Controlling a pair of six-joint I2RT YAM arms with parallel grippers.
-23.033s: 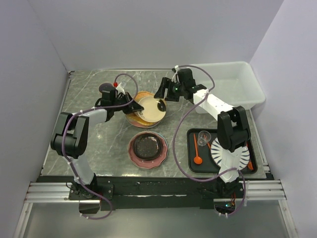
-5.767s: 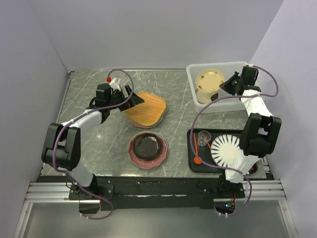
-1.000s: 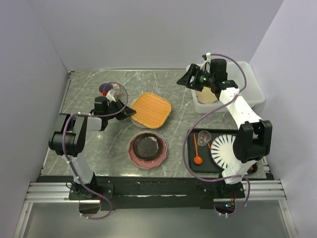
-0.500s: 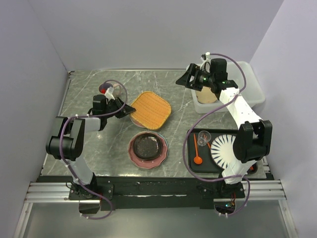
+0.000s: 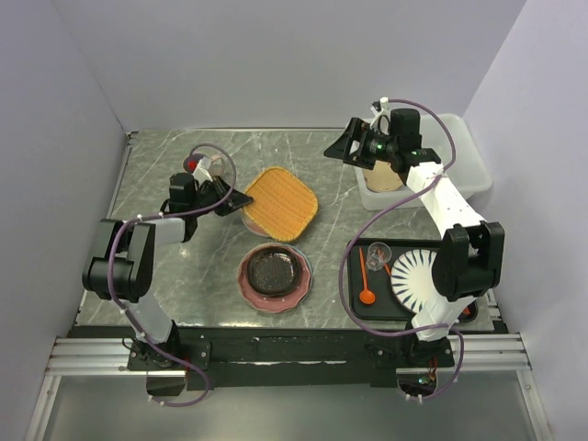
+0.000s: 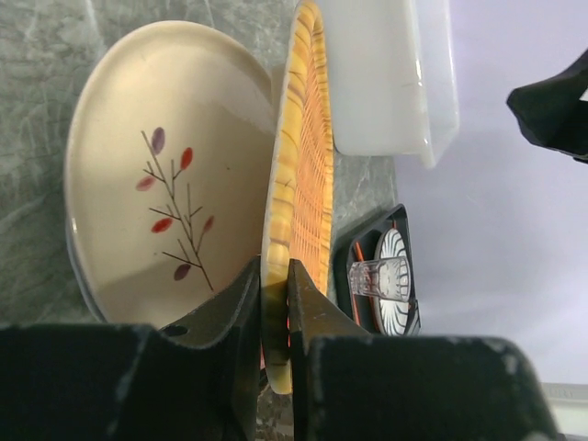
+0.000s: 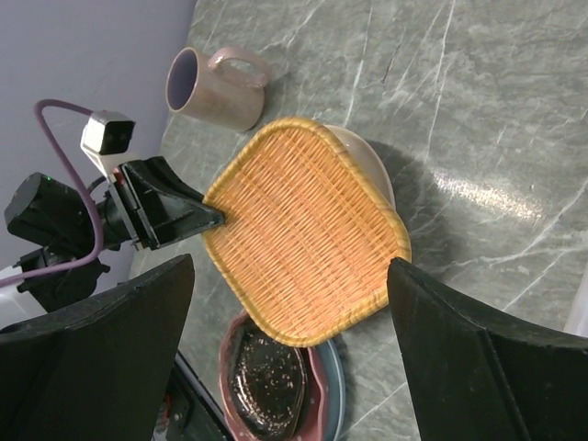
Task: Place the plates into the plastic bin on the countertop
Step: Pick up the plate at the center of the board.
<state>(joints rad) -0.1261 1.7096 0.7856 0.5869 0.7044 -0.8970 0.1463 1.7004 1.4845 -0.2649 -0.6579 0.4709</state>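
Note:
My left gripper (image 5: 235, 200) (image 6: 276, 276) is shut on the left rim of the orange rounded-square plate (image 5: 280, 203) (image 6: 300, 156) (image 7: 308, 243). It holds the plate tilted up off the cream floral plate (image 6: 165, 175) beneath. My right gripper (image 5: 336, 148) (image 7: 289, 266) is open and empty, above the countertop (image 5: 165, 276) between the orange plate and the plastic bin (image 5: 455, 156) (image 6: 381, 83). A small cream plate (image 5: 381, 175) lies in the bin. The black speckled plate (image 5: 273, 271) (image 7: 266, 377) sits on the pink dotted plate (image 5: 248, 287) near the front.
A pink mug (image 7: 216, 87) stands behind the left gripper. A black tray (image 5: 358, 308) at the front right holds a striped white plate (image 5: 423, 271), a clear glass (image 5: 377, 252) and an orange spoon (image 5: 366, 294). Walls close in the left, back and right.
The small cream plate went from the stack into the bin with the right arm. In the last second the left gripper raised the orange plate's rim and the right gripper edged left.

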